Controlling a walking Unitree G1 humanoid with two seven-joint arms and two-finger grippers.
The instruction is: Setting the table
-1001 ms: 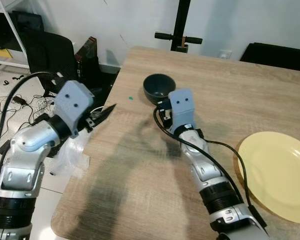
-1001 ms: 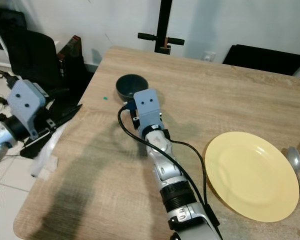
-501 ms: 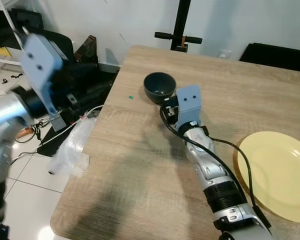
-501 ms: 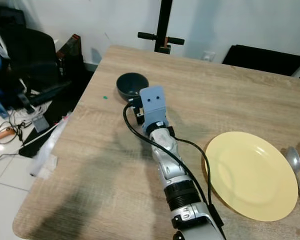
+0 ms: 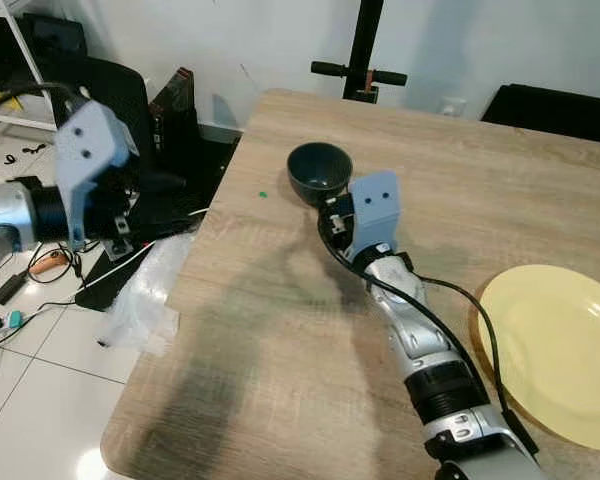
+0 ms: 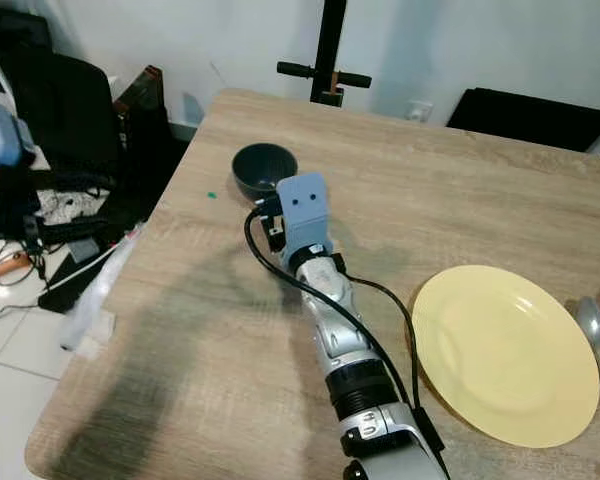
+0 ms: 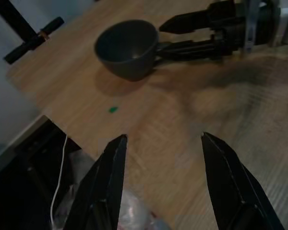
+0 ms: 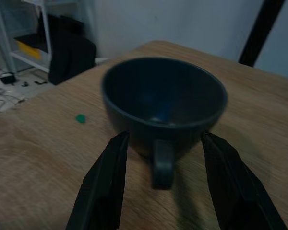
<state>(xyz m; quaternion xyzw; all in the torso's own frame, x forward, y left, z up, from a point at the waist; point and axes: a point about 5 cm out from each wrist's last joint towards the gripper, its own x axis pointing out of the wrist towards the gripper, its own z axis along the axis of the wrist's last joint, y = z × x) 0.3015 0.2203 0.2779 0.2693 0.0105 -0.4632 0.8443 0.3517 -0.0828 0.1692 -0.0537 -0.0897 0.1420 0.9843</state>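
A dark grey cup stands upright near the far left corner of the wooden table, its handle facing my right gripper. My right gripper is open just short of the cup, one finger on each side of the handle, touching nothing. The left wrist view looks at those fingers from the side and above. My left gripper is open and empty, held off the table's left edge on my left arm. A yellow plate lies at the right with a spoon beside it.
A small green speck lies on the table left of the cup. A black stand rises behind the far edge. Off the left edge are a black chair, a plastic bag and cables on the tiled floor.
My left arm has swung away from the table's left edge, out over the floor. My right gripper has hardly moved. The cup has not moved.
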